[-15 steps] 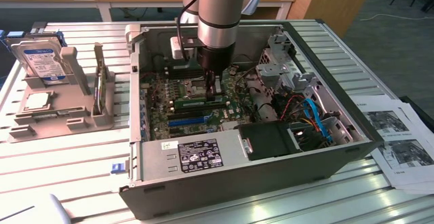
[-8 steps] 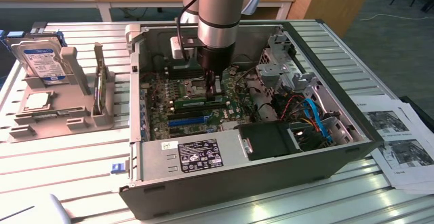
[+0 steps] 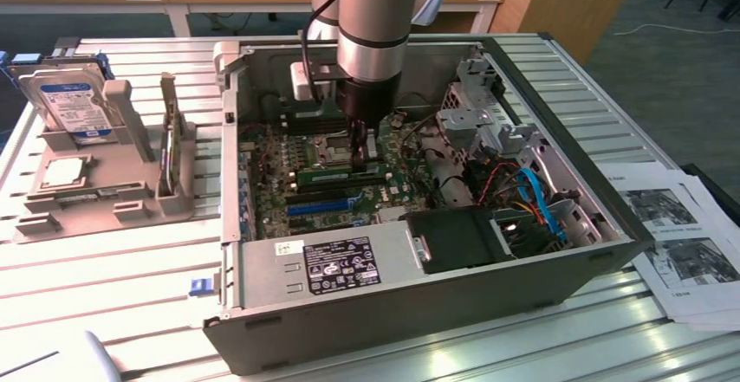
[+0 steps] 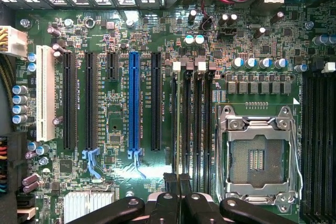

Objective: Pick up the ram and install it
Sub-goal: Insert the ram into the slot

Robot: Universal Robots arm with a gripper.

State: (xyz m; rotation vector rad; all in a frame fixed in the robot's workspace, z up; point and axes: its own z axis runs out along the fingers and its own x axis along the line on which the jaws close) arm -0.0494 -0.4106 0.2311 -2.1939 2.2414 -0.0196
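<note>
Inside the computer case (image 3: 382, 313), our arm (image 3: 373, 18) stands vertical over the ram (image 3: 335, 175); the wrist view shows our claw (image 4: 179, 178) pinched shut.

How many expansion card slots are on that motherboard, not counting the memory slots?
6, in one row: a white slot, two long black slots, a short black slot, a blue slot, another long black slot. More may sit out of frame.

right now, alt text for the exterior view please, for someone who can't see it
A robot arm reaches down into an open computer case, its shut gripper at a green ram stick over the motherboard. On the exterior view's left, a hard drive stands in a grey holder.
</note>
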